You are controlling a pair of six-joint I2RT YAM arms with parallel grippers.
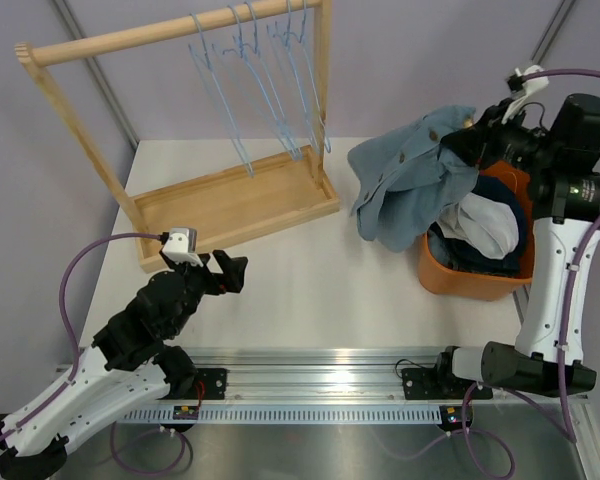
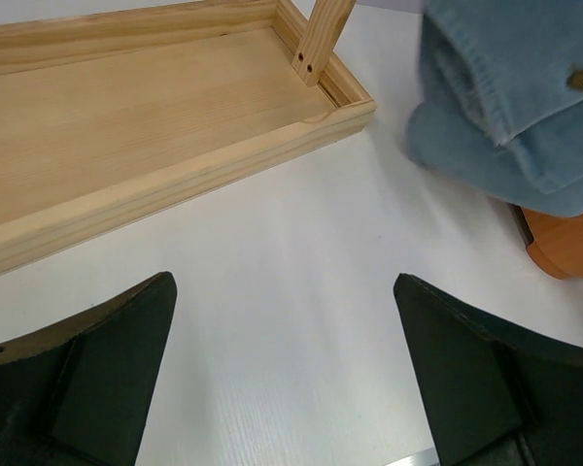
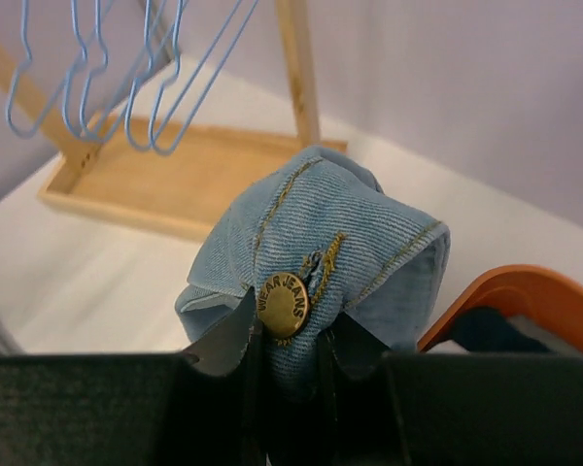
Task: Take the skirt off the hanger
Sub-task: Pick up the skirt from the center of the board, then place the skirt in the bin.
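1. Desk (image 1: 280, 290): white top, carrying every item below; both arms are bolted at its near edge.

2. Rack (image 1: 110, 42): pale wood, at the far left of the desk. A round rail sits on two uprights above a shallow tray (image 2: 126, 116) with a raised lip.

3. Skirt (image 1: 410, 180): light blue denim with tan stitching. It is off the hangers and bunched at the right of the desk, well apart from the rack. Its upper part is raised at the far rim of the basket, and the rest spills leftward past the rim toward the desk. Whether the lowest fold touches the desk cannot be told.

4. Basket (image 1: 460, 278): orange and rectangular with rounded corners, at the right edge of the desk, beneath and beside the skirt. It holds other garments (image 1: 485, 228), dark blue and pale grey.

5. Hangers (image 1: 270, 70): several, thin blue wire, hooked close together at the right end of the rail. All are bare.

6. Right tool (image 1: 472, 140): raised over the basket's far side and clamped on a fold of the skirt. The wrist view shows its fingers (image 3: 223, 340) pinching the denim on both sides.

7. Left tool (image 1: 235, 272): well above bare desk in front of the tray, its fingers spread wide apart and gripping nothing.

8. Button (image 3: 285, 304): brass, stamped "WEAR JEANS", on the pinched fold just above the right tool's fingers.
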